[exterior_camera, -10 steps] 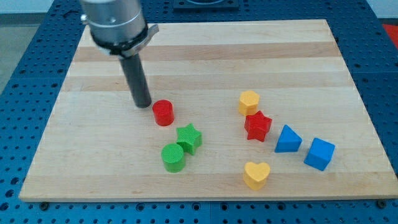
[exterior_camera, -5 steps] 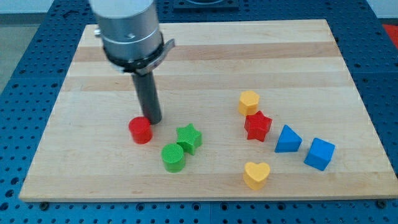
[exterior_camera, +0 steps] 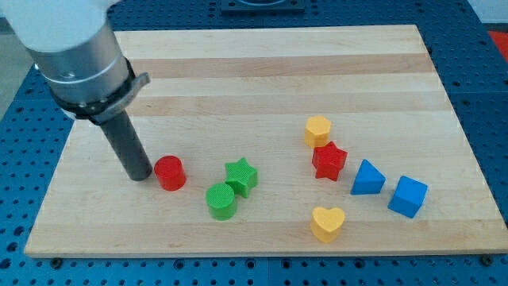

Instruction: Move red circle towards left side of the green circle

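The red circle (exterior_camera: 169, 172) lies on the wooden board, up and to the left of the green circle (exterior_camera: 221, 200), with a gap between them. My tip (exterior_camera: 140, 175) stands just to the left of the red circle, close to it or touching it. The green star (exterior_camera: 241, 175) touches the green circle at its upper right.
A yellow hexagon (exterior_camera: 317, 130) and a red star (exterior_camera: 329, 161) sit right of centre. A blue triangle (exterior_camera: 367, 178) and a blue cube (exterior_camera: 408, 196) lie further right. A yellow heart (exterior_camera: 327, 223) is near the bottom. The board's edge (exterior_camera: 48, 202) runs at the left.
My tip went from the red circle's right side to its left side. The red circle first slid down and left, then shifted slightly left. The other blocks stayed put.
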